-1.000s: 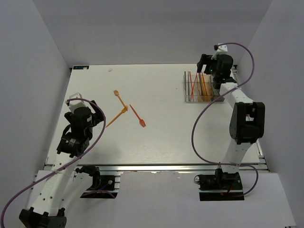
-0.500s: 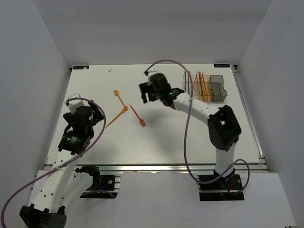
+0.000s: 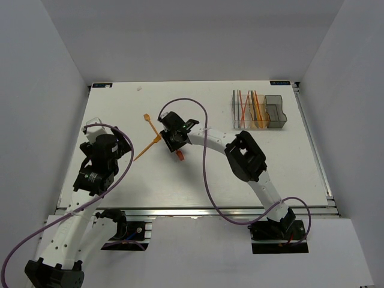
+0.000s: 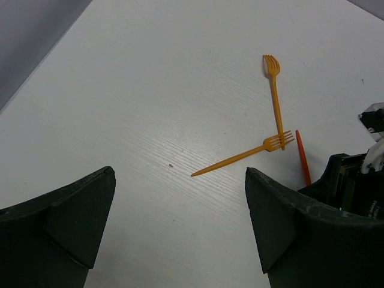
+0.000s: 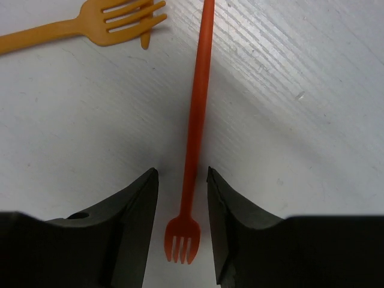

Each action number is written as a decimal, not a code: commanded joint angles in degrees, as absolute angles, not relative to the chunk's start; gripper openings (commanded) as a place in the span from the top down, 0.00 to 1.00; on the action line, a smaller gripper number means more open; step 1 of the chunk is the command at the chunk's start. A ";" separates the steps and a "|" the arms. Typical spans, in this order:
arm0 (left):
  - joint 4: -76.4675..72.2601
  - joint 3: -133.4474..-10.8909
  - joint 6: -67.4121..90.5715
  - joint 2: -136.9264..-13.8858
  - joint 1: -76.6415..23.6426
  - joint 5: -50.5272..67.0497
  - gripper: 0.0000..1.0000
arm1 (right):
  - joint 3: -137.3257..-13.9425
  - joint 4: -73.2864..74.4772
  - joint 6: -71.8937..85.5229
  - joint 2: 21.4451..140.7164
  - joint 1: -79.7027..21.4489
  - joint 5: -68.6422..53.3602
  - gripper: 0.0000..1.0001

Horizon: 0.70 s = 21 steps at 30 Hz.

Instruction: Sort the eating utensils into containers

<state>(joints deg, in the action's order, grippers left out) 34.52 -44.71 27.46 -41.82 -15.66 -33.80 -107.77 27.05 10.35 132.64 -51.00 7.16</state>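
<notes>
Black left claw [image 4: 180,180] is held wide open and empty over the left part of the white surface [image 3: 150,180], judged to be parked there so the middle is free for the other arm. Just right of it, two orange forks [image 4: 239,159] lie loose on the surface, not yet sorted. In the left wrist view the tines of one are seen touching the handle end of the other, a contact barely readable from above. Next right, the red fork [image 5: 195,120] lies flat. The right claw [image 5: 182,177] is set down over it with jaws part-way apart, one each side of the handle near the tines, and nothing is gripped yet. Thin gaps on both sides are shown only by the right wrist view. This straddle is judged to be the line-up for a pinch. From above, most of that fork is hidden under the claw. At far right the containers [image 3: 278,115] are shown by the top view alone, with thin orange and red utensils [image 3: 258,108] already in the clear and orange bins; nothing is made out in the grey one.
</notes>
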 commanded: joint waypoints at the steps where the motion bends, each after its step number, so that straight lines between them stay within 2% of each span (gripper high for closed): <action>1: 34.63 -45.35 27.33 -40.69 -15.82 -33.40 0.02 | -111.27 29.97 10.63 133.41 -51.50 6.24 0.56; 5: 34.54 -45.44 27.25 -40.52 -15.82 -33.22 0.02 | -110.57 30.76 10.90 134.73 -52.47 6.85 0.59; 7: 34.54 -45.44 27.25 -40.43 -15.82 -33.13 0.02 | -110.22 31.90 11.34 135.52 -52.56 8.34 0.67; 12: 34.37 -45.35 27.25 -40.08 -15.82 -32.96 0.02 | -106.27 32.78 12.13 135.00 -52.65 11.16 0.78; 13: 34.45 -45.35 27.25 -40.08 -15.82 -32.87 0.02 | -105.82 33.04 12.22 134.74 -52.65 11.68 0.94; 14: 34.45 -45.35 27.25 -40.08 -15.82 -32.87 0.02 | -105.56 33.31 12.65 134.48 -52.65 12.21 1.00; 21: 34.45 -45.26 27.25 -39.55 -15.82 -32.87 0.02 | -101.78 32.26 12.48 127.45 -52.56 14.41 1.00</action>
